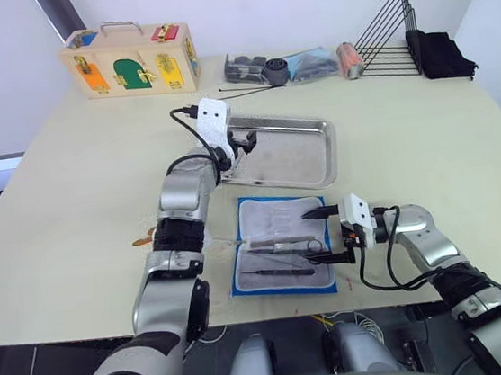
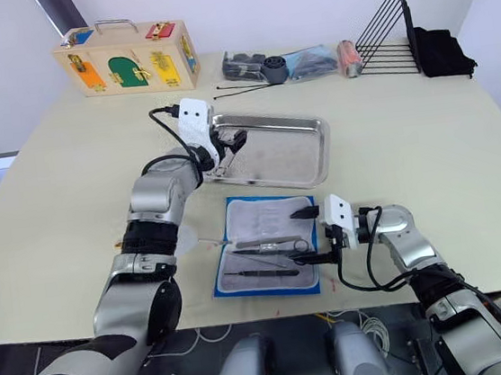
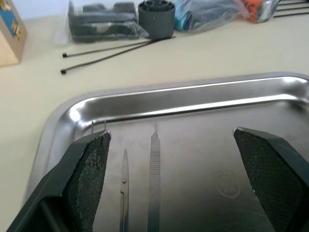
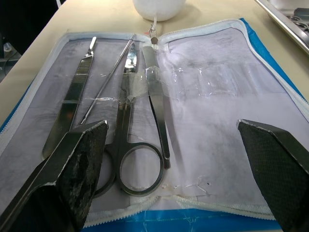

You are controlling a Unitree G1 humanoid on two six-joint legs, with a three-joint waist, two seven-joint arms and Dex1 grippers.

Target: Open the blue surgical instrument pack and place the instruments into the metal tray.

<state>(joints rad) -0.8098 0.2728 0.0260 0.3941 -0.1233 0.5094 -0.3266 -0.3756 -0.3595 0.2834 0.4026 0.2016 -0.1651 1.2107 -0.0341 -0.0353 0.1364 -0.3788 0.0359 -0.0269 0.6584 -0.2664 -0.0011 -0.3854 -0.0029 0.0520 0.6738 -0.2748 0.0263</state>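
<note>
Left wrist view: left gripper (image 3: 171, 179) fingers spread wide over the tray (image 3: 193, 96), empty, two instruments (image 3: 153, 174) lying between them. Right wrist view: right gripper (image 4: 181, 174) fingers spread wide, empty, above the opened pack (image 4: 217, 96) near the surface's front edge.

You are seeing a wooden latch box (image 1: 131, 61), black cable ties (image 3: 107, 50), a black wire rack (image 1: 389, 34) and folded black cloth (image 1: 440, 54) lying along the table's (image 1: 69, 181) far edge.
</note>
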